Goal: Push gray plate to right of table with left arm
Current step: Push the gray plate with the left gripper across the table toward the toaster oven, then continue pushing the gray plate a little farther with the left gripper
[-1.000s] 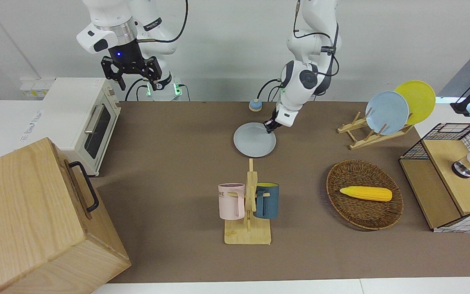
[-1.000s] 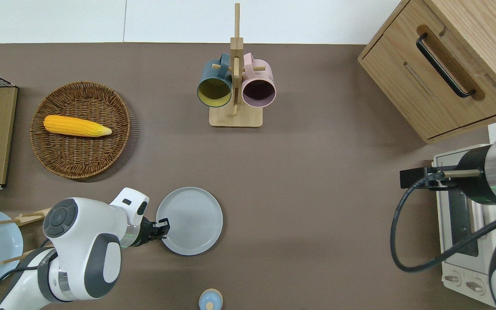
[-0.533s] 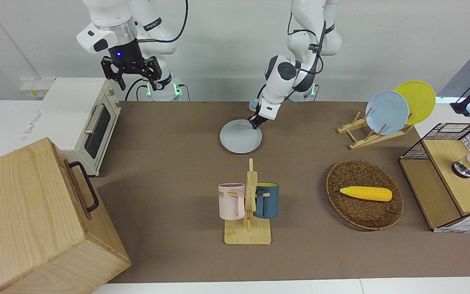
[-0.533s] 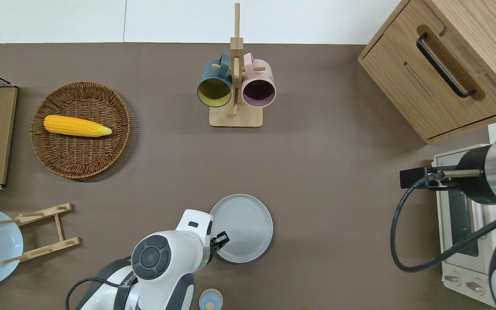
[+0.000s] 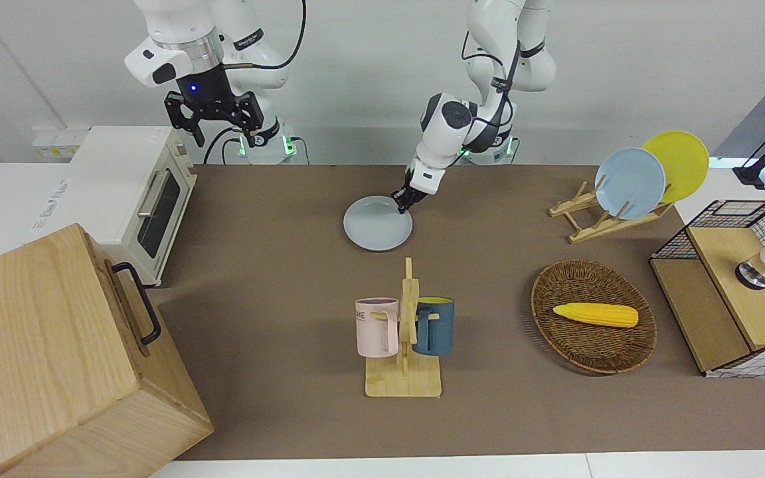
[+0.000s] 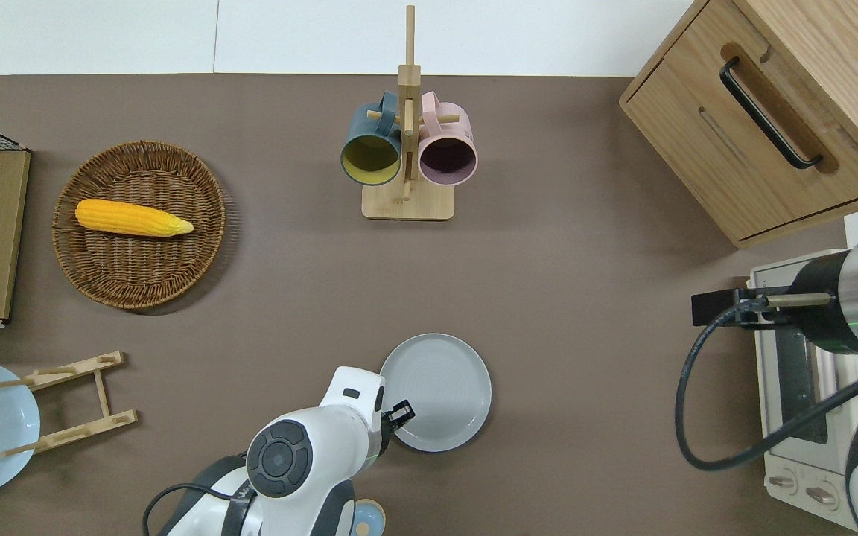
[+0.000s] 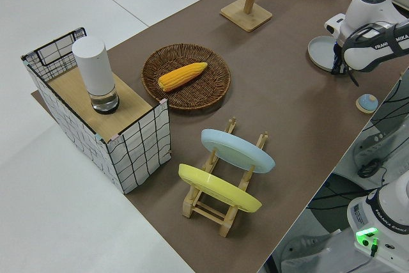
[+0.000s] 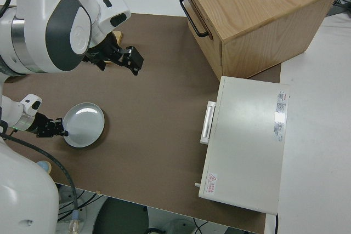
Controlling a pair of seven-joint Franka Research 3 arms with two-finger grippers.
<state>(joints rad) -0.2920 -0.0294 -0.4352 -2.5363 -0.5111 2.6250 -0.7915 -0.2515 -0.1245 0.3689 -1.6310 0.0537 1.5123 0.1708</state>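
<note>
Slid gray plate [image 6: 440, 387] farther toward right arm's end of bench [image 6: 585, 298]; left gripper [image 6: 401, 412] at its rim, fingers' state unclear. Likely stiff, slippery; pushed best at rim.

Three plates: gray plate [image 6: 440, 391], blue plate [image 5: 629, 182], yellow plate [image 5: 680, 161]; two mugs: pink mug [image 5: 376, 326], blue mug [image 5: 435, 325]; one corn [image 5: 595, 314].

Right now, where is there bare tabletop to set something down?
The widest bare stretch of the brown table lies between the pale gray plate, the wooden mug rack, the wooden cabinet and the white toaster oven. It is crowded around the wicker basket and wooden plate rack.
</note>
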